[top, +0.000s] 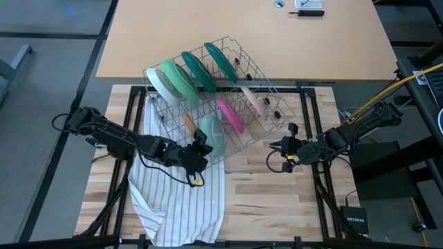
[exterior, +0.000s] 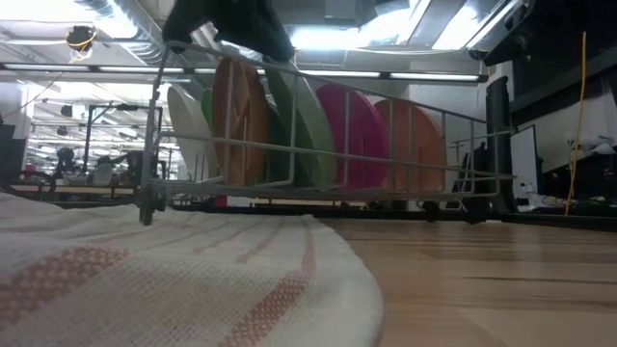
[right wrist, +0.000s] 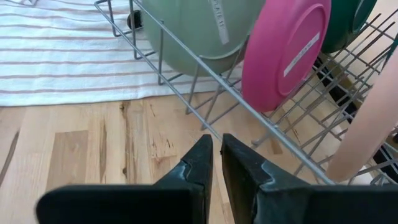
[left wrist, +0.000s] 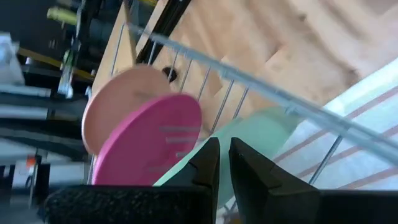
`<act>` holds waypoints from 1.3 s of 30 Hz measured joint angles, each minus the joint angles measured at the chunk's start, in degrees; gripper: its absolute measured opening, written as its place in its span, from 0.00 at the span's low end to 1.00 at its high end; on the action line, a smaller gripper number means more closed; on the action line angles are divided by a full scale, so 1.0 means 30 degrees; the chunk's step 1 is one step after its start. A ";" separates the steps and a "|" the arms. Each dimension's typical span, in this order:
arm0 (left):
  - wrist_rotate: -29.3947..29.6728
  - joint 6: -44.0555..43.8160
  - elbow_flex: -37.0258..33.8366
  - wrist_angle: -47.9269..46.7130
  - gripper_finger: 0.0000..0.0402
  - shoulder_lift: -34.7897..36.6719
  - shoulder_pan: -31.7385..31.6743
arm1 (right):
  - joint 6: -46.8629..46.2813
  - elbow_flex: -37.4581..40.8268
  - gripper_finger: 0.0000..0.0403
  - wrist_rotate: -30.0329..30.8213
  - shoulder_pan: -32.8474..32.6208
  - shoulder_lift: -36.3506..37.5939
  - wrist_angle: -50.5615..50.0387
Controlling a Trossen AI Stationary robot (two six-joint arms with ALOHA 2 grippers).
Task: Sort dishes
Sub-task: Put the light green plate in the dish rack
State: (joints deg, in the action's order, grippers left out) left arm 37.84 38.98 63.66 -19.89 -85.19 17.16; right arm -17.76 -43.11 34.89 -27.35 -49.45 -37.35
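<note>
A wire rack stands partly on a white striped cloth. Upright in it are a white plate, a light green plate, two dark green plates, a magenta plate, a peach-pink plate and a small brown-orange one. At the rack's near end a pale green plate leans; my left gripper is shut on it. My right gripper hovers shut over bare wood by the rack's near right corner, holding nothing. My left gripper pinches the pale green plate's upper rim between its two fingers, coming from the table's left and slanting down. The plate stands on edge inside the rack, tilted, its lower edge among the rack's wires.
Bare wooden tabletop lies near and right of the rack. A lighter table beyond carries small items. In the right wrist view the rack's wire wall runs close ahead of the fingers.
</note>
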 joint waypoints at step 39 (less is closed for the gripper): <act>0.3427 -0.8080 -0.0013 0.0986 0.07 0.0138 -0.1477 | 0.0015 0.0000 0.10 0.0000 0.0006 0.0000 -0.0011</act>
State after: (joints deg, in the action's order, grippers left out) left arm 48.12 14.74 63.62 -16.94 -84.77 12.73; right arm -17.72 -43.11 34.89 -27.34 -49.45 -37.39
